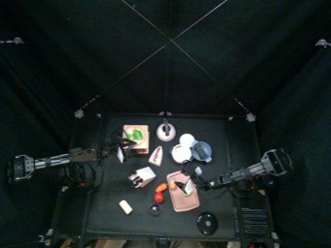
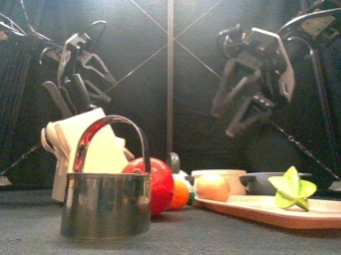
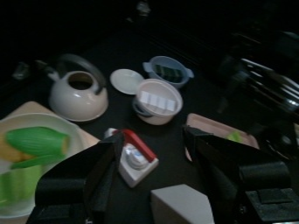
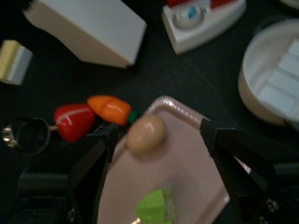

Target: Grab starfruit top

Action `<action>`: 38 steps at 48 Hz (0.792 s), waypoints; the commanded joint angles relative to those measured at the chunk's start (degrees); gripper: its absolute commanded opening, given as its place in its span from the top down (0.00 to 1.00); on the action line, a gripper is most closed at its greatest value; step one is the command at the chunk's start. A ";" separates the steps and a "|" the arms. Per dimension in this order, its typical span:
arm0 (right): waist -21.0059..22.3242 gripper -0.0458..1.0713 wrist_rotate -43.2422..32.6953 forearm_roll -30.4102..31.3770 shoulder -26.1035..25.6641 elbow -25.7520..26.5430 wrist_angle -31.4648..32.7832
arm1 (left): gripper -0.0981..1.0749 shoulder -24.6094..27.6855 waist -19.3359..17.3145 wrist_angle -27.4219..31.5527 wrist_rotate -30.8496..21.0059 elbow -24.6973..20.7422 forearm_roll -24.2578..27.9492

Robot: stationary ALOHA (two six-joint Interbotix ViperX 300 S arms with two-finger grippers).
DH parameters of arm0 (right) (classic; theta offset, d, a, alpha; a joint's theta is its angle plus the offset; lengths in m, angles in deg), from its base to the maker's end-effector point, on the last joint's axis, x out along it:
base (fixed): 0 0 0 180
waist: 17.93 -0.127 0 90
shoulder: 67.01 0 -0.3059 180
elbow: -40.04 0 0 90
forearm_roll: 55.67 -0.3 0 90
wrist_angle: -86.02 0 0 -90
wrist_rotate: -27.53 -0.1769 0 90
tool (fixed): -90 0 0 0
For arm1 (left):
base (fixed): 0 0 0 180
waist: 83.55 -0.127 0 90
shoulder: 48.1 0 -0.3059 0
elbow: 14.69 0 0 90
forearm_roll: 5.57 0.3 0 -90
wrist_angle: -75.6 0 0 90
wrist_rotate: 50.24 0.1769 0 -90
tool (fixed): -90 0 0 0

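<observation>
The starfruit [image 2: 293, 189] is a small yellow-green lumpy piece lying on the pink oblong board [image 2: 253, 210] at the front right. It also shows in the right wrist view [image 4: 152, 206], on the board [image 4: 198, 188] beside a tan roundish piece [image 4: 143, 136]. My right gripper [image 4: 156, 149] hangs open above the board, over the tan piece and short of the starfruit; it shows in the top view [image 1: 203, 180] too. My left gripper [image 3: 152, 144] is open and empty at the table's left [image 1: 114, 153], to the left of a small red and white object [image 3: 135, 157].
A steel cup [image 2: 107, 204] and a red fruit [image 2: 158, 184] stand at the front. A white kettle [image 3: 76, 96], a white tub [image 3: 158, 98], a blue bowl [image 3: 170, 68] and a plate [image 3: 65, 131] of green food sit further back. A white box [image 4: 87, 31] lies near the board.
</observation>
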 commanded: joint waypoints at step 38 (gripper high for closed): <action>-9.14 0.03 12.92 -14.50 4.04 -1.23 2.11 | 0.14 0.09 2.81 -2.81 0.18 0.97 0.00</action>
